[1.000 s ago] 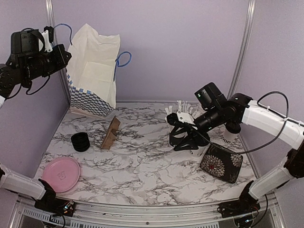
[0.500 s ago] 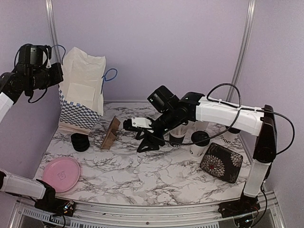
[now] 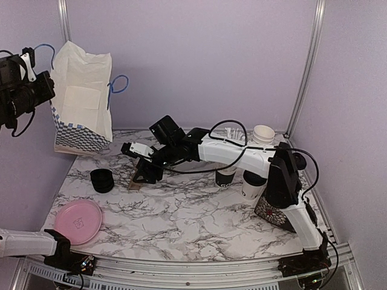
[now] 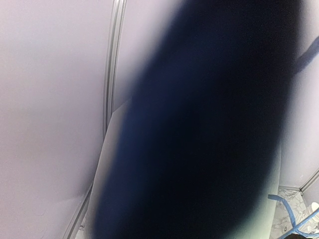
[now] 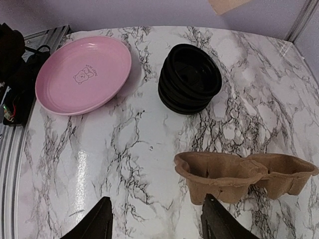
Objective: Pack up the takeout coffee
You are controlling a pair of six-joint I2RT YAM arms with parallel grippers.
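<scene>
two lidded cups [image 3: 226, 176] [image 3: 252, 183] stand on the worktop [image 3: 181, 211] in the top view, right of centre, beside the small cup of straws [image 3: 233, 134] and a stack of unlidded white cups [image 3: 264, 134]. the pulp carrier [image 3: 135, 183] lies well left of them, tipped on its side, near the black rings [image 3: 101, 180]. your right gripper [image 3: 144, 169] is stretched far across and sits right over the carrier, covering most of it. your left gripper [image 3: 29, 59] is high at the far left, clamped on the blue handle [image 3: 40, 47] of the paper bag [image 3: 81, 103], so the right arm is clearly the nearer one to the carrier.

the left wrist view is about half dark blur. you also get the wall, a metal rail, a bit of worktop, pale bag paper and a bit of blue cord at the lower right, and the jaws cannot be made out here.

in the right wrist view your two fingers [image 5: 94, 226] are apart with nothing between them. the carrier sits just ahead of the gap and off toward the right finger, its long axis running across the view, its two wells side by side. i judge you need to shift toward that side before closing, or the fingers will catch only its near end. the pink plate [image 5: 82, 72] lies beyond, clear of the reach.
</scene>
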